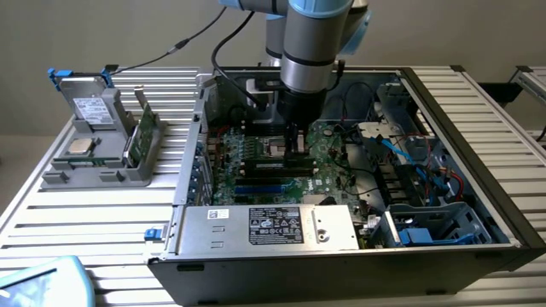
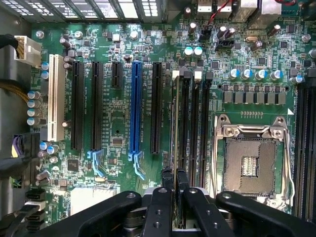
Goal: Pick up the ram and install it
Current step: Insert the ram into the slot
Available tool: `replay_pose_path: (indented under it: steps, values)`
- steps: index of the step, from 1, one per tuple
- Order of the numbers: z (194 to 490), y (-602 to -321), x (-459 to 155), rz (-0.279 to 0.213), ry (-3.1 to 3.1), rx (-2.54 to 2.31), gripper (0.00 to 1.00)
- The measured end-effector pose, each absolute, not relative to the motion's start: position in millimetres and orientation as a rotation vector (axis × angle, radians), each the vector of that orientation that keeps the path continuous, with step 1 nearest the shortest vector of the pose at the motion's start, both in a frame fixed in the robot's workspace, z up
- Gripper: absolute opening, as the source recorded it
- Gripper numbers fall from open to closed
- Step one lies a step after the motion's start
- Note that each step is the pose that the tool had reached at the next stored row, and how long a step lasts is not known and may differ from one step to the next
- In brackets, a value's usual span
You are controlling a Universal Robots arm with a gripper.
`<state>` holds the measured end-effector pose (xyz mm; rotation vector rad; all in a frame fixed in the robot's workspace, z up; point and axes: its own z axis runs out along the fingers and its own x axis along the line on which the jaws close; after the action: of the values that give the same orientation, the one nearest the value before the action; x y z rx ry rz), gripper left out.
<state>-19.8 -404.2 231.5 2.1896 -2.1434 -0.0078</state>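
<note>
Fingers (image 2: 166, 183) almost pressed together with only a thin gap between them, pinching the top edge of the ram (image 2: 176, 123) near one end of the stick. The gripper (image 2: 174, 180) points straight down into the open computer case (image 1: 341, 275), over the motherboard (image 2: 118, 123).

Ram position: it stands on edge and is seen edge-on in the wrist view. It runs along the first of the black memory slots (image 2: 195, 128), the one on the side of the long expansion slots and away from the empty processor socket (image 2: 252, 163). Its lower edge is in or at the slot; I cannot tell whether it is fully seated.

Handling (judgement):
- Light, thin and stiff, so it will not flex much before something cracks.
- Fragile at the chips and the contact row; keep the pads off both.
- Best hold is on the flat faces along the top edge.
- A hold near one end may let the far end ride up or tilt under a push.
- The faces are smooth, so slipping under downward load is possible.
</note>
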Motion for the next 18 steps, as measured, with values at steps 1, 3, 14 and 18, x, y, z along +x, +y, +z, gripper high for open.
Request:
replay_pose_path:
  steps: [1, 3, 14, 18]
  values:
    - [230.8, -404.1, -19.8, -0.008, -2.143, 2.19, 0.14]
    - [228.6, -403.4, -19.9, -0.008, -2.143, 2.189, 0.14]
    - [226.4, -402.7, -19.9, -0.005, -2.142, 2.188, 0.14]
    - [225.9, -402.4, -19.9, -0.001, -2.14, 2.186, 0.14]
